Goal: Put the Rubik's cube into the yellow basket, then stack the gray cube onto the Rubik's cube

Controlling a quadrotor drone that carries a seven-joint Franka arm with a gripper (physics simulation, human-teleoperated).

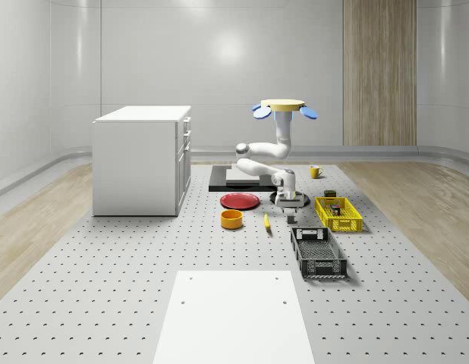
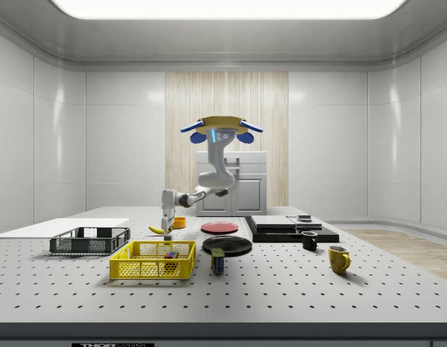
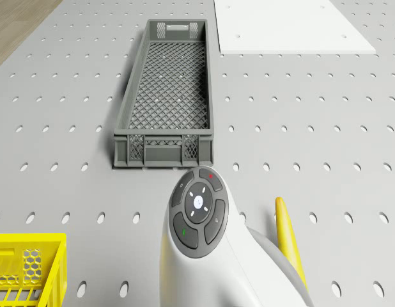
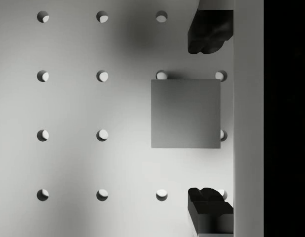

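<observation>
Nearest the whole-scene camera, a white panel [image 1: 233, 315] lies flat on the perforated desk [image 1: 105, 303]. Beyond it, toward that view's right, sits a dark gray mesh crate [image 1: 318, 252], and behind the crate stands the yellow basket [image 1: 338, 214]. In the side view the Rubik's cube [image 2: 170, 255] rests inside the basket, showing through its mesh wall.

Behind the crate and beside the basket, the tool [image 1: 290, 206] hangs low over the desk, pointing straight down. The wrist view looks down on the gray cube [image 4: 186, 113], which sits flat on the desk directly under the tool; the two dark fingertips [image 4: 210, 30] stand spread wide on opposite sides of it, clear of its faces, gripping nothing.

Just beside the tool, on the whole-scene view's left, lies a banana [image 1: 266, 221], then an orange bowl [image 1: 232, 219], with a red plate [image 1: 240, 200] behind them. A yellow mug [image 1: 315, 172] stands farther back, near a black slab [image 1: 238, 178].

The drone [image 1: 285, 107] hovers above the desk over the area behind the tool, its white arm [image 1: 274, 155] bending down and forward. A white cabinet [image 1: 141, 159] stands on the far left of the whole-scene view.
</observation>
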